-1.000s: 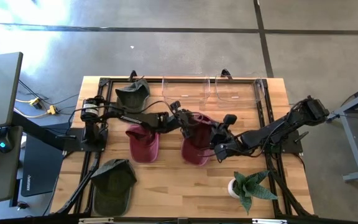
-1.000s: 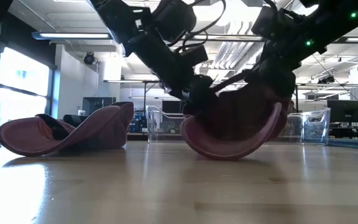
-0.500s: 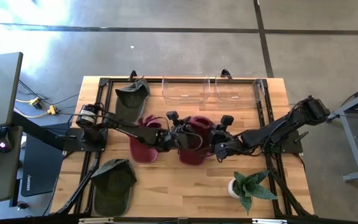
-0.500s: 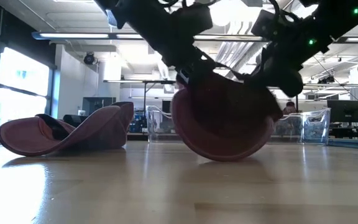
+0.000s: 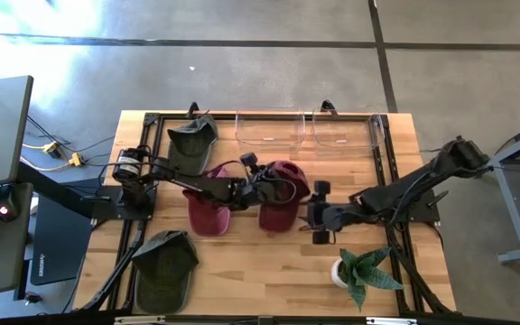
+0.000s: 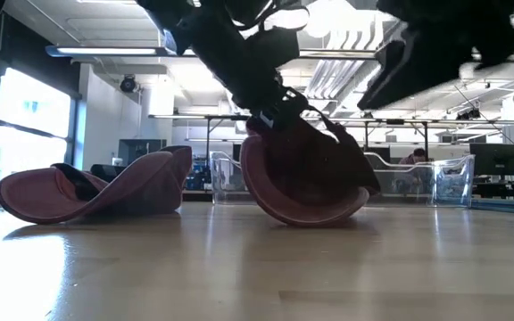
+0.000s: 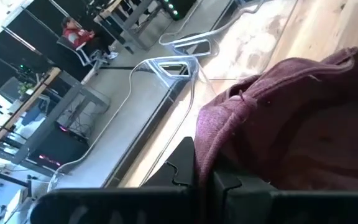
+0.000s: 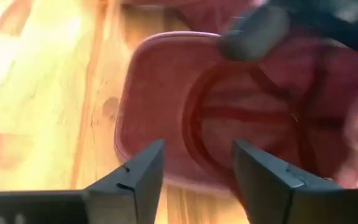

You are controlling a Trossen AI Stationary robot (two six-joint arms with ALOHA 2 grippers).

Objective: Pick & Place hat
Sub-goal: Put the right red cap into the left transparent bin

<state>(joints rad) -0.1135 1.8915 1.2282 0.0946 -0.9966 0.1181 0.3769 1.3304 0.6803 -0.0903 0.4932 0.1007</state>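
The maroon hat [image 5: 278, 195] is sitting near the middle of the counter [image 5: 242, 280], tipped up on its brim with the open underside facing the right arm — in the low view it is rocking on that curved brim rather than lying flat. The left hand [image 5: 255, 185] is pinching the fabric at the crown's edge; in its wrist view the cloth is bunching and folding right at the dark fingers [image 7: 185, 165], so it is clenched on the hat. The right hand [image 5: 319, 217] is hanging just beside the hat with its fingers [image 8: 135, 177] partly open and nothing between them — released, looking straight into the lining.

This hat is looking light and floppy: the crown is creasing wherever it is pinched and would collapse under a squeeze, while the brim is holding its curve and looks like the only stiff part. My guess is the brim, or the seam where brim meets crown, is giving the surest hold. A pinch of loose crown cloth is likely letting the hat swing and droop.

A second maroon hat [image 5: 208, 209] is lying just beside it, two green hats [image 5: 163, 266] sit farther off, and clear bins [image 5: 303, 131] are standing along the far edge.
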